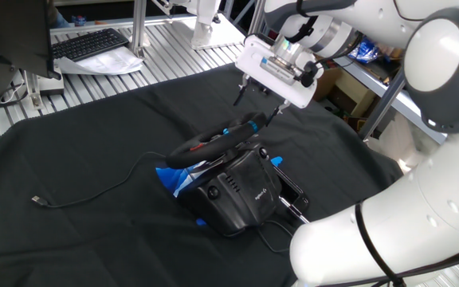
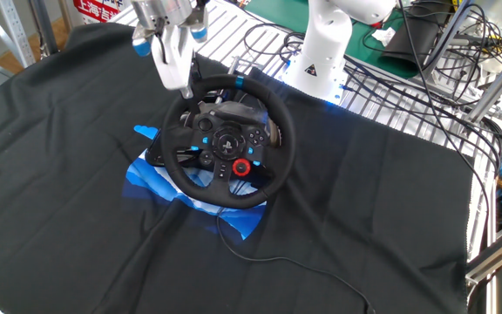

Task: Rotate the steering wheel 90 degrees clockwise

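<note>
Surface [image 1: 94, 135] [image 2: 382, 201]: slatted metal top, mostly draped in a wrinkled black cloth [image 1: 78, 231] [image 2: 77, 209].

On the cloth: a blue sheet [image 1: 172, 179] [image 2: 146, 179], crumpled, mid-cloth; a black base [image 1: 237, 195] sits on it and carries the wheel [image 1: 217, 141] [image 2: 227, 141]. A thin black cable [image 1: 94, 190] [image 2: 303, 266] trails loose across the cloth.

On bare slats: keyboard [image 1: 90, 44] on papers [image 1: 102, 64].

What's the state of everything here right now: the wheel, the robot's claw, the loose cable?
Wheel: sitting tilted on its base, blue stripe at the top, not gripped.
End effector: open, empty, above the wheel's far rim.
Cable: loose on the black cloth, far end unplugged.
Cloth: spread over the table, wrinkled.
</note>
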Controlling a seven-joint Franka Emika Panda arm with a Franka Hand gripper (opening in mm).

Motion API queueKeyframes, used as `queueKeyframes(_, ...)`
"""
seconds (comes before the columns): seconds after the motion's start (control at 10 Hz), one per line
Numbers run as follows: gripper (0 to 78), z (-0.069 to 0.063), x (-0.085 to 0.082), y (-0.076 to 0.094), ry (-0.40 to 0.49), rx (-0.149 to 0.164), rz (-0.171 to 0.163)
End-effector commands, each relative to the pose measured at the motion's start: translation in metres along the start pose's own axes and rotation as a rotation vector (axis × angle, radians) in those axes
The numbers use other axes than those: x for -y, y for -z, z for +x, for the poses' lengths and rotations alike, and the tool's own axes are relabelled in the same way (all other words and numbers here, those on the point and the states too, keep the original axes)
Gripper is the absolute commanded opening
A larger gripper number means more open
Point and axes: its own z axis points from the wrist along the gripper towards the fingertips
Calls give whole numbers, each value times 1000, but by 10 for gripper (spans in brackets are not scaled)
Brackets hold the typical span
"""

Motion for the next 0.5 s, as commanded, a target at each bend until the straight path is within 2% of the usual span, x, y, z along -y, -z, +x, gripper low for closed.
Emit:
queueKeyframes(0.1, 775, -4, 4, -1, 18, -1, -6)
queueKeyframes(0.5, 775, -6, 9, -3, 20, -16, -18)
